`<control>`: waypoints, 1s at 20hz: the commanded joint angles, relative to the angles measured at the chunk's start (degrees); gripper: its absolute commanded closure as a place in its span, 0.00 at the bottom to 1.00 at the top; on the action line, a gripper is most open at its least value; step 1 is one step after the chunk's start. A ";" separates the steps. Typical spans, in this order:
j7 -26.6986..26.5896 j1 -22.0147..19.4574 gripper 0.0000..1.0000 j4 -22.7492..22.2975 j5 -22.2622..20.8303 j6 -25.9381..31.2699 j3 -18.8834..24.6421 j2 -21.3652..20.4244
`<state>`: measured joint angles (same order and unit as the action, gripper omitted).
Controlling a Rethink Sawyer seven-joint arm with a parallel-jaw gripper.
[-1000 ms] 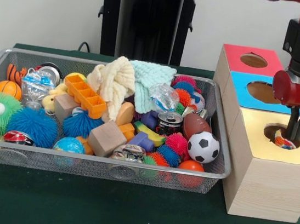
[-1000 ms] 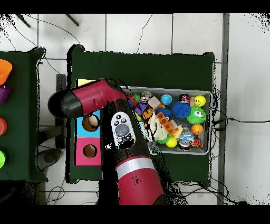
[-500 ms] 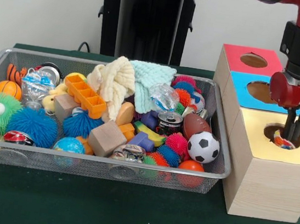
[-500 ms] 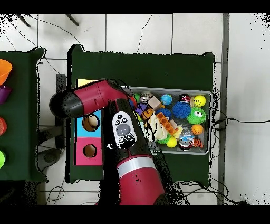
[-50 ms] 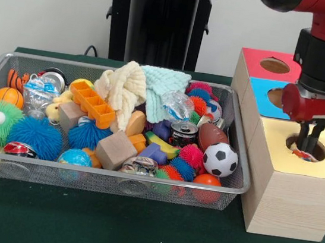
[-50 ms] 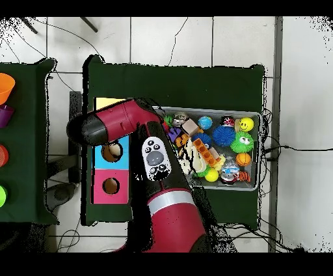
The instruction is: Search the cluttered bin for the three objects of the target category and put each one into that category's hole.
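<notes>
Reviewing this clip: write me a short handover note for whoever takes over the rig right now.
Gripper: over the yellow box's hole, fingers close together, nothing visibly held.
A small multicoloured object lies inside that hole, so one drop looks done.
The wire bin is still full of mixed clutter; the soccer ball sits at the end nearest the boxes.
Left: find the remaining target items and drop them in.

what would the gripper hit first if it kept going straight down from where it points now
Probably the small multicoloured object lying in the yellow box's hole; the gripper hangs right above it, though depth inside the hole is unclear.
</notes>
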<state>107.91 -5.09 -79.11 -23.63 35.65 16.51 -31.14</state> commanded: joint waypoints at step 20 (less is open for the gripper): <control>-1.88 -0.40 1.00 2.00 -6.08 -0.29 -0.39 4.88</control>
<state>107.91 -5.17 -78.35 -26.15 35.64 16.50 -28.88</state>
